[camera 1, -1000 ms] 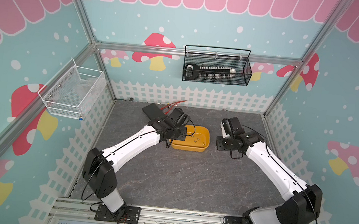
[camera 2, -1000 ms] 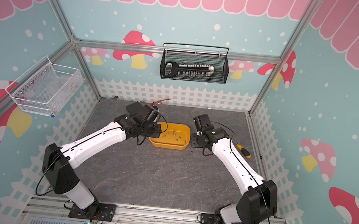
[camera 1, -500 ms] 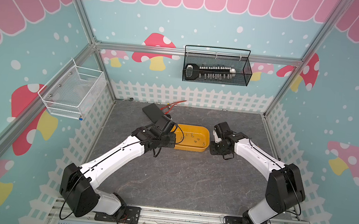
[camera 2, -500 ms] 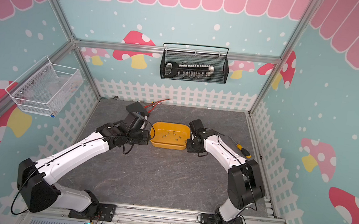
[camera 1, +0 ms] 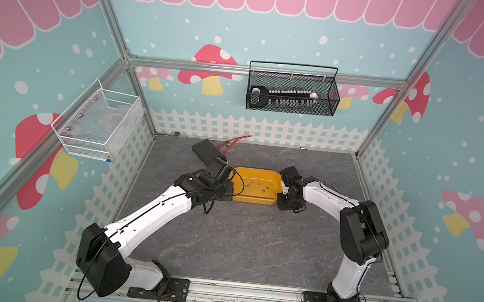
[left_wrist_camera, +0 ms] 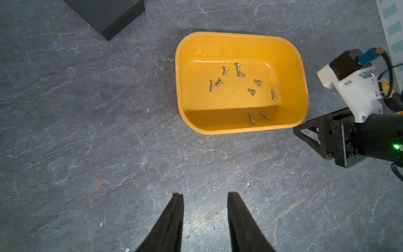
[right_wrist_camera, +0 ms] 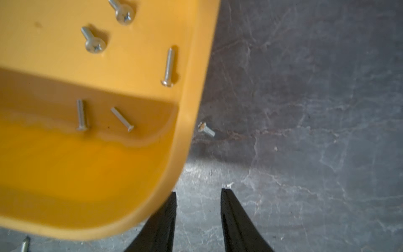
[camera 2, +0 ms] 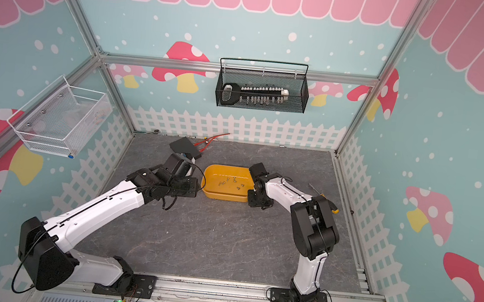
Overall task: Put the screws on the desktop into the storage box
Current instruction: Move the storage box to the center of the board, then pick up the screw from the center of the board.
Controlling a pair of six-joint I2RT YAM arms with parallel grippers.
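Ten screws (left_wrist_camera: 252, 91) lie scattered on the floor of the storage box (left_wrist_camera: 292, 72), which sits flat on the desktop (left_wrist_camera: 87, 131) between the two arms. The left wrist view looks down from a little way off, so it takes in the whole tub and its contents at once. It shows no screw on the stone around the box.

The right wrist view, much closer in, says otherwise. A stray screw (right_wrist_camera: 206, 129) lies on the desktop just beside the box's outer wall, not touching it. A second stray (right_wrist_camera: 25, 243) shows at the picture's edge near the box's rounded corner, also outside. In both top views these two cannot be made out, being too small or hidden by the right arm.

The right gripper (right_wrist_camera: 198, 191) hangs low by that corner, fingers spread with nothing between them. It is probably placed there because the nearer leftover lies just ahead of its tips. The left gripper (left_wrist_camera: 205, 194) is likewise spread and empty over bare desktop near the box, seemingly keeping clear of the other arm.

The task looks nearly done. The stray's closeness to the wall leaves little room for a finger on that side.
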